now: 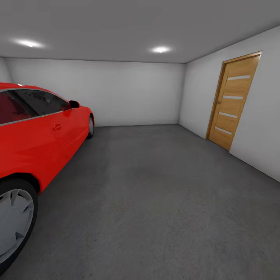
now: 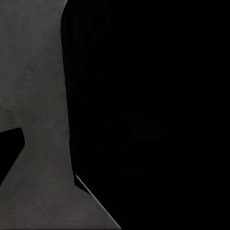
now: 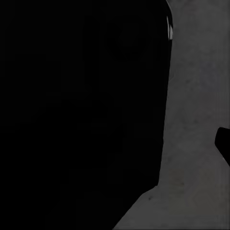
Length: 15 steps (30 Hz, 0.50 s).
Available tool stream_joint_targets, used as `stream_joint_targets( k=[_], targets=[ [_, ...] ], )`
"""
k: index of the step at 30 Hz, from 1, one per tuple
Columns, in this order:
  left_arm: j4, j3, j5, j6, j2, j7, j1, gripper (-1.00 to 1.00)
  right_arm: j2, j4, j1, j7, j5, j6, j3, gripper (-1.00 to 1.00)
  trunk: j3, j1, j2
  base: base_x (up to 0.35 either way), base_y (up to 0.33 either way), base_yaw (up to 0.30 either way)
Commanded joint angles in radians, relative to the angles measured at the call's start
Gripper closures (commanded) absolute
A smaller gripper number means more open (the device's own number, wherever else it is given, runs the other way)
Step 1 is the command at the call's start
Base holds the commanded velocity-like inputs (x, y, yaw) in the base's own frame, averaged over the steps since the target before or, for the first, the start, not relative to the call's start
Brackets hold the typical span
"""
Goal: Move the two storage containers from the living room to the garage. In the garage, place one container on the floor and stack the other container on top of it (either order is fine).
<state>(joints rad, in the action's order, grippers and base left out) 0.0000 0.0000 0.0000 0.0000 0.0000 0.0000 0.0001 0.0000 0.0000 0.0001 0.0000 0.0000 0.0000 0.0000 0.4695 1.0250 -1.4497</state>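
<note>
I am in the garage, facing its white back wall [image 1: 132,93]. The dark grey concrete floor [image 1: 155,194] stretches ahead of me. The two storage containers and the living room are out of view. In the left wrist view a large black bulk [image 2: 143,115] blocks most of the picture, with grey floor [image 2: 38,96] beside it and a small black tip [image 2: 9,151] at the edge. The right wrist view has a similar black bulk [image 3: 81,105], a strip of floor [image 3: 196,96] and a black tip [image 3: 224,146]. Whether the grippers are open or shut cannot be made out.
A red car [image 1: 39,140] stands along the left, its wheel [image 1: 13,225] close to me. A light wooden door [image 1: 233,101] is shut in the right wall. Open concrete lies between the car and the right wall.
</note>
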Motion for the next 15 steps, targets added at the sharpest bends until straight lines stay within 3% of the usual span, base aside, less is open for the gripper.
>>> stream_joint_targets(
  k=[1,9,15],
  targets=[
    [0.006,0.002,-0.003,-0.002,-0.006,0.000,0.006,-1.00,0.006,-0.004,-0.006,0.004,0.002,0.005,0.004,-1.00,0.000,0.000,0.000,0.000,0.000,0.000],
    [0.002,0.001,-0.004,-0.018,-0.051,0.000,0.019,-1.00,0.051,-0.006,-0.052,0.005,0.002,0.001,0.002,-1.00,0.000,0.000,0.000,0.000,0.000,0.000],
    [0.002,0.003,-0.001,-0.028,-0.077,0.000,0.020,-1.00,0.052,-0.006,-0.086,0.005,0.002,0.000,0.001,-1.00,0.000,0.000,0.000,0.000,0.000,0.000]
  ],
)
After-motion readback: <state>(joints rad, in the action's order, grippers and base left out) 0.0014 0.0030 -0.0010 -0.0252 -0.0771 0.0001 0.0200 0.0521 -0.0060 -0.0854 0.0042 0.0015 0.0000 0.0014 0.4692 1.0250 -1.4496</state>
